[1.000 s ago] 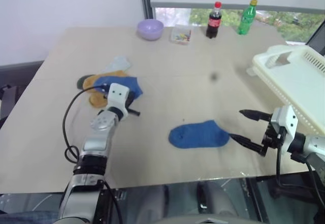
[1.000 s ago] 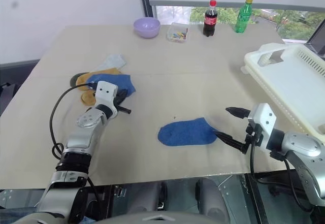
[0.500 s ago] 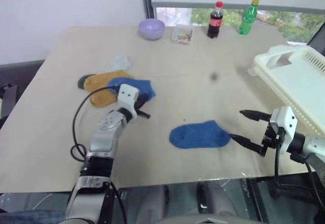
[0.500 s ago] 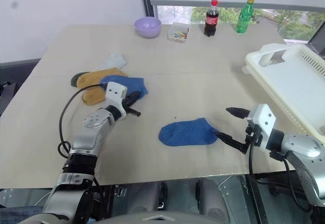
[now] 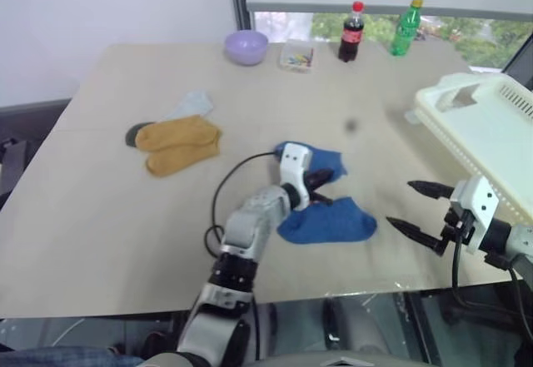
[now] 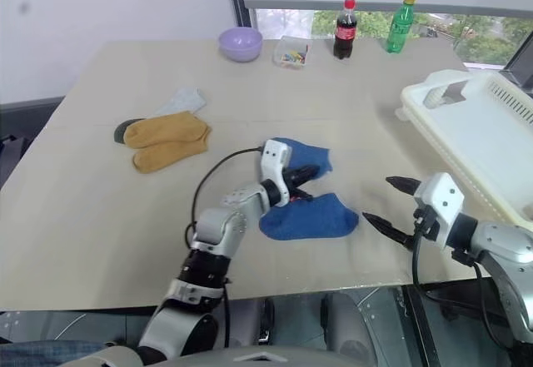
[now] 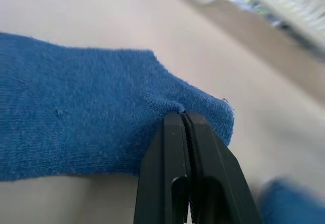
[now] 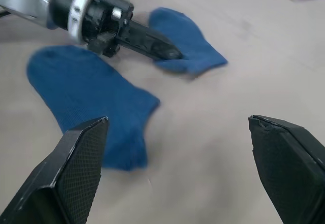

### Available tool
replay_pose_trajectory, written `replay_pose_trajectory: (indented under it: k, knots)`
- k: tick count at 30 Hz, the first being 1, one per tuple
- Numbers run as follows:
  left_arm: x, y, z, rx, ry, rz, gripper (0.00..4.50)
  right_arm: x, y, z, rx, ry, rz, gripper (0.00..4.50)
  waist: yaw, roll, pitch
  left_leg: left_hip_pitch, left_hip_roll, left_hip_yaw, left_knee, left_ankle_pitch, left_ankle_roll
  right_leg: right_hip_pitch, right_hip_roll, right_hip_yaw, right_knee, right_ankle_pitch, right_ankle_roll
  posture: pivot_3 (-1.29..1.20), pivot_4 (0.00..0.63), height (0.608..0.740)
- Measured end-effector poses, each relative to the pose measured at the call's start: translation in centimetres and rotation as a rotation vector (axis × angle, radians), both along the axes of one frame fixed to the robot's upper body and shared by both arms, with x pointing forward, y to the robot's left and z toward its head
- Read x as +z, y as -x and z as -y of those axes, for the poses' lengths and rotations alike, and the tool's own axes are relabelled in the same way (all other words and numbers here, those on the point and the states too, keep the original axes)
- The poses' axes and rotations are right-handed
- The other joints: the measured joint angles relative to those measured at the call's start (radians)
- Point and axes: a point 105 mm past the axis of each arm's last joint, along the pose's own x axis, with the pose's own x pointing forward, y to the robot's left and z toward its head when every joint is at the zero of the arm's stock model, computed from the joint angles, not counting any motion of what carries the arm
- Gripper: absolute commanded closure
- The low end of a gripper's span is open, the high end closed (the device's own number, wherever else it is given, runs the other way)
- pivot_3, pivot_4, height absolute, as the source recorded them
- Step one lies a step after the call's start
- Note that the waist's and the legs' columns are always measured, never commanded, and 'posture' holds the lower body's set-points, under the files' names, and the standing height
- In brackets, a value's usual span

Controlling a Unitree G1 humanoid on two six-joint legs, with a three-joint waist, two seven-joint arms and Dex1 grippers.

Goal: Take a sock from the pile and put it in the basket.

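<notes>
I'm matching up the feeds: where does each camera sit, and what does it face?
Head eyes: look down over the table; both arms show, plus the basket.
Left wrist: along the left gripper, shut on a blue sock.
Right wrist: between the open right gripper fingers, facing both blue socks.
Shared: the pinched sock, the left gripper.

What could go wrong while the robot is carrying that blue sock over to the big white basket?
The left tool pinches only the edge of the blue sock, so it might slip out. The sock's loose end could drag the second blue sock lying right beside it along the table. The basket sits far to the right, past the open right tool, so the two arms might bump.
</notes>
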Motion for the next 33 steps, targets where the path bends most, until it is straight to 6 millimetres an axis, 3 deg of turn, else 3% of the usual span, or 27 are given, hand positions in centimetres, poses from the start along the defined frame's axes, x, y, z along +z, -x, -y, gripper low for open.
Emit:
replay_pose_trajectory:
  k: [2,5,12,15,16,18,21,27,29,33]
  knots:
    - [0.7,-0.1,0.9,-0.029,0.016,0.007,3.90,-0.1,0.1,0.4,-0.028,0.008,-0.002,0.00,-0.001,0.000,0.000,0.000,0.000,0.000,0.000,0.000,0.000,0.000,0.000,0.000,0.000,0.000,0.000,0.00,0.150,0.740]
    - [0.9,-0.1,1.5,-0.066,0.016,-0.003,2.66,-0.4,0.2,0.8,-0.069,0.015,-0.016,0.00,-0.001,0.000,0.000,0.000,0.000,-0.001,0.000,0.000,0.000,0.000,0.001,-0.001,0.000,0.000,0.000,0.00,0.150,0.740]
    - [1.6,1.7,1.3,-0.257,0.046,-0.055,2.66,-0.5,-1.3,1.0,-0.223,-0.068,-0.054,0.00,-0.004,0.001,0.000,-0.001,0.000,-0.001,0.000,0.000,0.000,-0.001,0.001,-0.001,0.000,0.000,0.000,0.00,0.150,0.740]
    - [4.1,2.0,0.4,-0.327,0.162,-0.043,2.66,-0.9,-2.8,-0.9,-0.278,-0.198,-0.091,0.00,-0.009,0.000,0.000,-0.001,0.001,-0.002,0.000,0.000,0.000,-0.001,0.001,-0.001,0.001,0.000,0.000,0.00,0.150,0.740]
    - [5.9,1.0,-0.5,-0.308,0.179,0.005,2.66,-1.4,-3.4,-2.1,-0.296,-0.261,-0.125,0.00,-0.009,0.001,0.000,-0.001,0.000,-0.003,0.000,0.000,0.000,-0.001,0.001,-0.002,0.001,0.000,0.000,0.00,0.150,0.740]
    - [7.0,-0.2,-1.5,-0.269,0.168,0.050,2.66,-1.9,-3.9,-2.5,-0.325,-0.295,-0.154,0.00,-0.009,0.002,0.000,0.000,0.000,-0.003,0.000,0.000,0.000,0.000,0.001,-0.002,0.001,0.000,0.000,0.00,0.150,0.740]
    - [5.5,-4.2,-4.6,-0.112,0.056,0.056,2.66,-2.5,-6.4,-2.9,-0.436,-0.378,-0.188,0.00,-0.013,0.002,0.000,0.000,0.000,-0.002,0.000,0.000,0.000,0.000,0.001,-0.001,0.001,0.000,0.000,0.00,0.150,0.740]
    - [1.1,-6.5,-7.1,-0.010,-0.112,0.054,2.66,-4.3,-7.3,-5.4,-0.451,-0.433,-0.323,0.00,-0.013,0.002,0.000,-0.005,0.000,-0.004,-0.003,0.000,0.000,-0.002,0.001,-0.003,-0.004,0.004,-0.001,0.00,0.150,0.740]
    - [1.0,-6.8,-7.0,-0.008,-0.123,0.066,2.66,-4.3,-7.3,-5.8,-0.443,-0.433,-0.334,0.00,-0.014,0.002,0.000,-0.008,0.000,-0.004,-0.004,0.000,0.000,-0.003,0.001,-0.004,-0.006,0.005,0.000,0.00,0.150,0.740]
    - [1.1,-7.6,-7.1,0.006,-0.156,0.102,2.58,-4.5,-7.2,-7.3,-0.406,-0.459,-0.379,1.25,-0.018,0.002,0.000,-0.009,0.000,-0.005,-0.004,0.000,0.000,-0.003,0.001,-0.004,-0.007,0.005,0.000,0.00,0.150,0.740]
